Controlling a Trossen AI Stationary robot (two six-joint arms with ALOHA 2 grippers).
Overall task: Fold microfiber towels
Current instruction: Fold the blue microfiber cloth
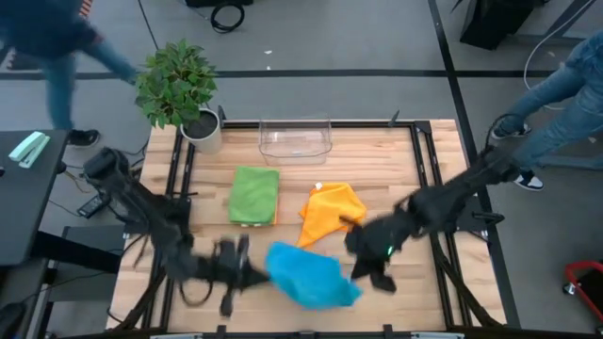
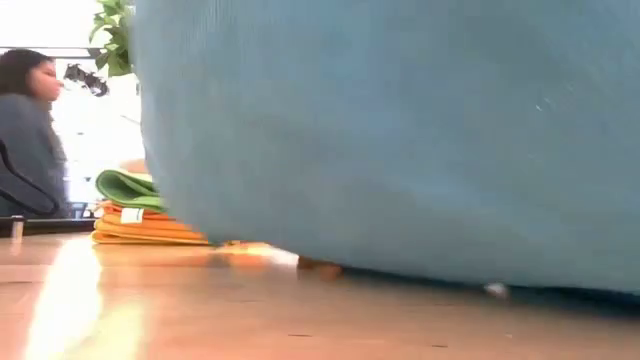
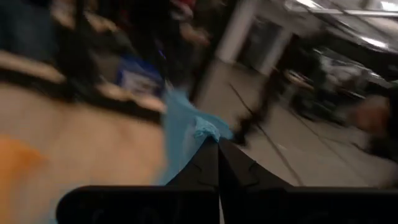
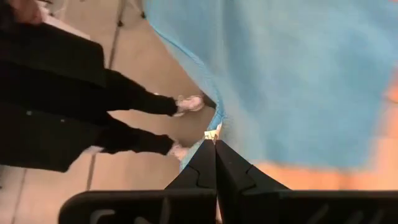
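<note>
A blue towel (image 1: 311, 275) is held up between my two grippers near the table's front edge, and it fills most of the low view (image 2: 400, 130). My left gripper (image 1: 262, 267) is shut on its left end and my right gripper (image 1: 357, 271) on its right end. A folded green towel (image 1: 254, 195) lies on top of a stack of folded orange and yellow towels (image 2: 140, 230). A crumpled orange towel (image 1: 330, 213) lies on the table behind the blue one. My left gripper (image 3: 217, 142) pinches a bunched corner of the blue towel (image 3: 207, 129) between its two fingertips, coming about level from the table's left. The cloth hangs away below the fingers. My right gripper (image 4: 215, 142) pinches the blue towel's hemmed edge at a small white tag (image 4: 213, 132) between its fingertips, coming from the table's right. The towel spreads out beyond the fingers and hangs fairly smooth.
A clear plastic bin (image 1: 295, 138) stands at the table's far edge, with a potted plant (image 1: 179, 89) at the far left corner. People stand beyond the table at the far left and the right. Bare wood shows at the front left and far right.
</note>
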